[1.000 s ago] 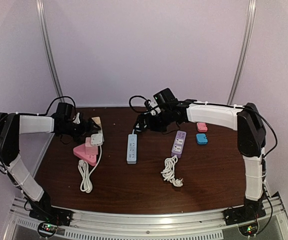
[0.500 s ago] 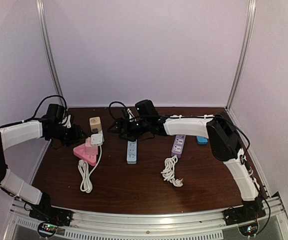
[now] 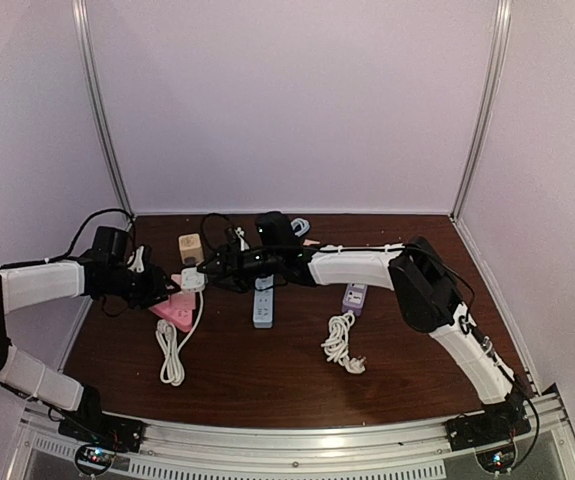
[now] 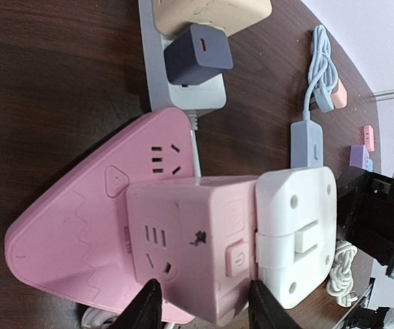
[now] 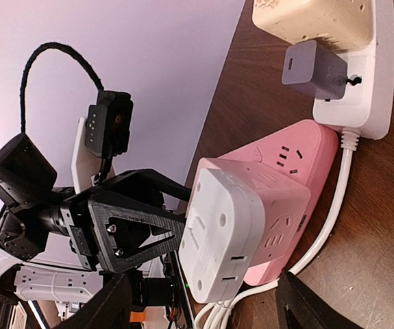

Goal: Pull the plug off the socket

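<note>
Right claw standing open, flanking white plug with clearance. Left claw straddling pink cube socket; grip: cannot tell.

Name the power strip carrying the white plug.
The pink triangular strip, through its pink cube. The white strip holds a grey charger; the blue strip and purple strip show no plug.

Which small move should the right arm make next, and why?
Probably ease the right tool forward and close it on the white plug. It stands open, short of the plug, which sits in the pink cube socket; the left tool flanks that socket on both sides.
</note>
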You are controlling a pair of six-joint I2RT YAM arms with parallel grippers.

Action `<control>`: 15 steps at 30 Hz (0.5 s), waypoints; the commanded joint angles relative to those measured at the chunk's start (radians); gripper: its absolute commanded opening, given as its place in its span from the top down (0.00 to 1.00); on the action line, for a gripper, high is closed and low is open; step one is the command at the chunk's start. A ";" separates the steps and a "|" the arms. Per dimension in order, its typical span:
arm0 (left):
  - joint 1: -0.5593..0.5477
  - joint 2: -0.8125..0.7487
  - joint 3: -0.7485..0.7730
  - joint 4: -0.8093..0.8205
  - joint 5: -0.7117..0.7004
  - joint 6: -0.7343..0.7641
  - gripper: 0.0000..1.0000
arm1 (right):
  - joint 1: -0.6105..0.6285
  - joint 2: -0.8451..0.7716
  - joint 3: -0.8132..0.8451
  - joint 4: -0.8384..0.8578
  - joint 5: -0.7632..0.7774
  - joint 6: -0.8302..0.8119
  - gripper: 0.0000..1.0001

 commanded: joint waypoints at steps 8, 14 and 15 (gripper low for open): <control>-0.077 0.058 -0.039 0.177 0.035 -0.122 0.69 | 0.008 0.006 -0.007 0.068 -0.035 0.044 0.40; -0.077 0.066 -0.033 0.121 -0.010 -0.103 0.76 | 0.007 0.010 -0.019 0.105 -0.045 0.077 0.45; -0.077 0.065 -0.034 0.113 -0.010 -0.100 0.77 | 0.008 0.011 -0.018 0.102 -0.044 0.077 0.45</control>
